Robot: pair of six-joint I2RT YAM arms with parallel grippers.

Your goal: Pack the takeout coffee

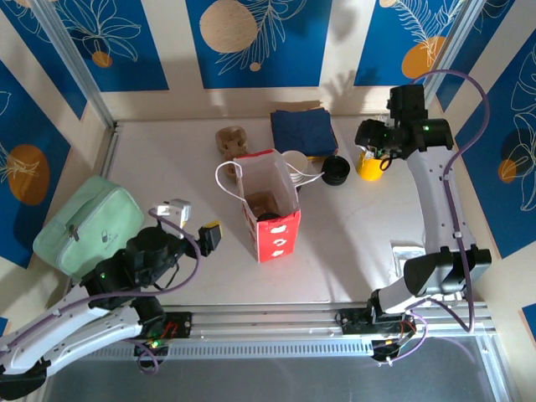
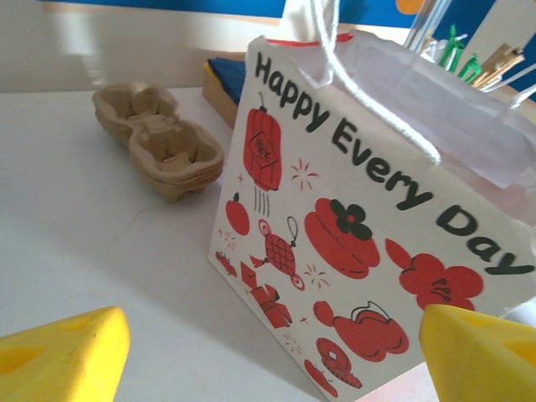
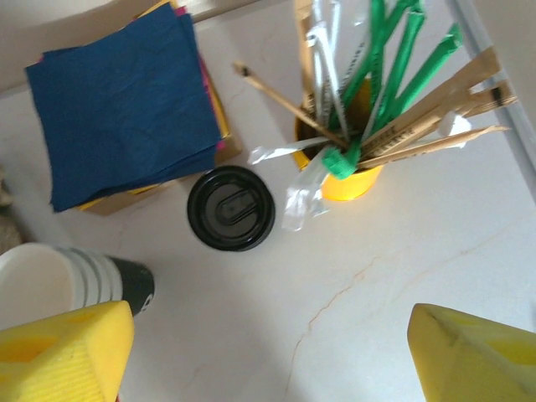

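Note:
The takeout coffee cups form a stack (image 1: 297, 165) standing upright behind the bag, white rim and inside facing up (image 3: 50, 285). A white and red paper bag (image 1: 270, 209) stands open mid-table, with something brown and something dark inside. My left gripper (image 1: 191, 223) hovers open left of the bag, facing its printed side (image 2: 368, 226) with nothing between the fingers (image 2: 67, 352). My right gripper (image 1: 377, 142) hangs open above bare table in front of the black lids (image 3: 230, 208), holding nothing; its left finger (image 3: 63, 347) is near the cup stack.
A yellow cup of stirrers (image 3: 352, 180) stands at the back right beside the lids (image 1: 335, 170). Blue napkins (image 1: 303, 131) and pulp cup carriers (image 2: 159, 142) lie at the back. A green pouch (image 1: 88, 224) rests at the left edge, and a small white packet (image 1: 408, 251) lies by the right arm.

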